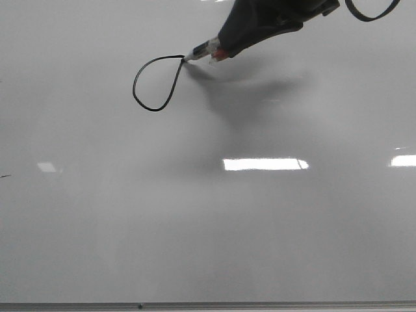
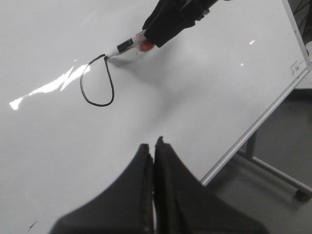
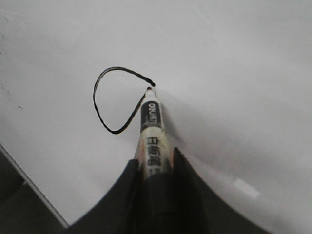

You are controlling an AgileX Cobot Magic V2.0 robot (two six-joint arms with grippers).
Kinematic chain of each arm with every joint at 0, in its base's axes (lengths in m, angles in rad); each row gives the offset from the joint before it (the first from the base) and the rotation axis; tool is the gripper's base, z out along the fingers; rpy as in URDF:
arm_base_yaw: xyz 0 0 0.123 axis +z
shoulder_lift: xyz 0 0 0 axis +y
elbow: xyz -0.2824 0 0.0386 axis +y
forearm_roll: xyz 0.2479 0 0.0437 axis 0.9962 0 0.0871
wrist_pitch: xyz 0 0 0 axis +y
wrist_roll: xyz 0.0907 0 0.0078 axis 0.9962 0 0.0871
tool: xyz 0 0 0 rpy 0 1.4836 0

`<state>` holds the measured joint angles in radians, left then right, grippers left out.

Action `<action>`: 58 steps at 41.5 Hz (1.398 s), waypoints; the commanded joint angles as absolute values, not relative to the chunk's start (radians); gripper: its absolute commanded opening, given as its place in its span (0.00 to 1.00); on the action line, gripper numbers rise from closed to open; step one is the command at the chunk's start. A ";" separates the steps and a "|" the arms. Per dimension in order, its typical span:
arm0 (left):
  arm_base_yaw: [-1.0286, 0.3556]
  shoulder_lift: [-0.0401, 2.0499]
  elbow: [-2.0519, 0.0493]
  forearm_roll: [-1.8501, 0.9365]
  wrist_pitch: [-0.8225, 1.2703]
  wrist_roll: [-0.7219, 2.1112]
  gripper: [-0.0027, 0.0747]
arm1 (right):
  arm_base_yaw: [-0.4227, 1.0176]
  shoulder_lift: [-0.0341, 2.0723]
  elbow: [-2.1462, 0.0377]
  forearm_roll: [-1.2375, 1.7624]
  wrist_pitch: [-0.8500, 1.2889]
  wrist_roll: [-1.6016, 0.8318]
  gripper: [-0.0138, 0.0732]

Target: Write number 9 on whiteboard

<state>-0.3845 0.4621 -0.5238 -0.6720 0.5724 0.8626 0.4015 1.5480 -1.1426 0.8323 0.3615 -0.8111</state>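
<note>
Marker (image 1: 205,51) is sitting pinched in the right gripper (image 3: 155,168), its tip touching the whiteboard (image 1: 208,227) right at the top of a black teardrop loop (image 1: 156,82). That loop, the only drawn part of the number 9, is lying just beyond the tip, nearly closed, with no stem showing. Left gripper (image 2: 153,146) is hovering well apart from the loop, fingers pressed together, holding nothing.

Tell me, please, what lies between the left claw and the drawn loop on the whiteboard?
Nothing: in the left wrist view only bare whiteboard separates the shut left claw from the loop. The marker sits beyond the loop.
</note>
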 commanded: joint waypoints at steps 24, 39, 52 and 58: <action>-0.384 0.468 -0.550 -0.708 0.511 0.853 0.01 | 0.436 1.665 -1.079 0.778 0.456 -0.807 0.09; -0.384 0.620 -0.621 -0.643 0.668 0.949 0.39 | 0.631 1.439 -1.165 0.666 0.733 -1.093 0.09; -0.591 0.944 -0.747 -0.582 0.704 1.105 0.58 | 0.794 1.409 -1.253 0.598 0.825 -1.149 0.09; -0.623 0.967 -0.751 -0.575 0.645 1.105 0.51 | 0.830 1.407 -1.263 0.599 0.837 -1.149 0.09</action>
<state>-0.6126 0.9731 -0.7159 -0.5503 0.7091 1.1040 0.8237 1.4494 -1.2248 0.5734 0.8589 -1.1369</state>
